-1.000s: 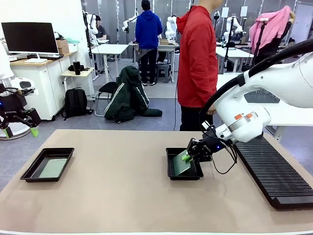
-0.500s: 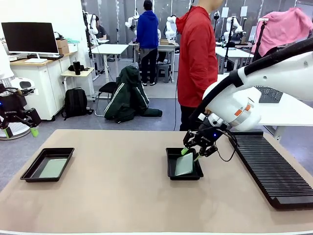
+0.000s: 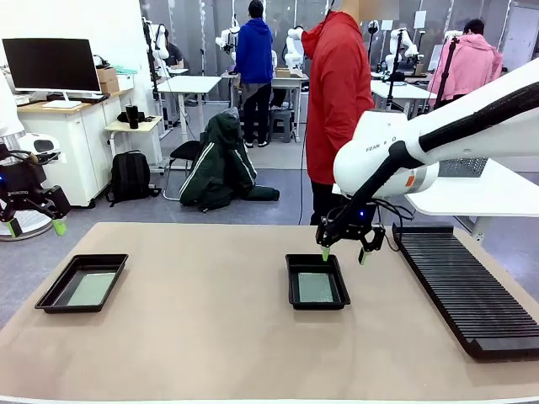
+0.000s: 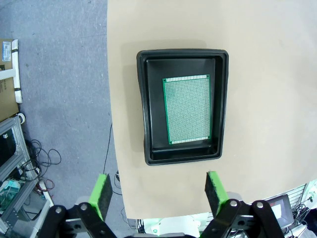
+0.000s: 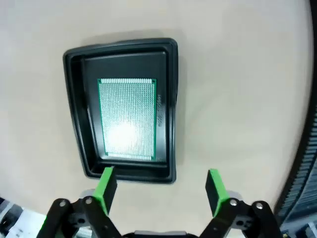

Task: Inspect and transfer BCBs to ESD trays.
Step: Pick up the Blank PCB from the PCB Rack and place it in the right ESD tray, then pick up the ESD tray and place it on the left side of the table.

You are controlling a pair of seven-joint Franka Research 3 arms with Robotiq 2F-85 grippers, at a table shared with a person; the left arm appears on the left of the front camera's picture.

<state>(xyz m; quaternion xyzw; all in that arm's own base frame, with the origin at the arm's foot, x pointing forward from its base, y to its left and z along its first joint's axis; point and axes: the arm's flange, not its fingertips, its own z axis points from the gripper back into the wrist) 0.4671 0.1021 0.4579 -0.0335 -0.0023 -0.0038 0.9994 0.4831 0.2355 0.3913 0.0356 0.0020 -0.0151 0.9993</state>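
Two BCBs lie flat, one in each of the two ESD trays. The first BCB (image 3: 317, 287) rests on the floor of the centre tray (image 3: 292, 290); in my right wrist view this board (image 5: 128, 119) sits with its long axis parallel to the long walls of the tray (image 5: 168, 109). The second BCB (image 3: 91, 288) lies in the left tray (image 3: 52, 294), near the left edge of the surface (image 3: 202, 320); in my left wrist view that board (image 4: 188, 109) is also aligned with its tray (image 4: 143, 109).

My right gripper (image 3: 344, 253) hangs just above the far rim of the centre tray, jaws wide apart and holding nothing. The board lies below and to the left of it. My left gripper (image 4: 157, 191) is spread fully and empty, raised off the surface beyond its left edge.

The slotted black rack (image 3: 463, 290) lies to the right of the centre tray, apart from it. My right arm is the nearer one to the rack, so I judge any further pick there falls to that arm.
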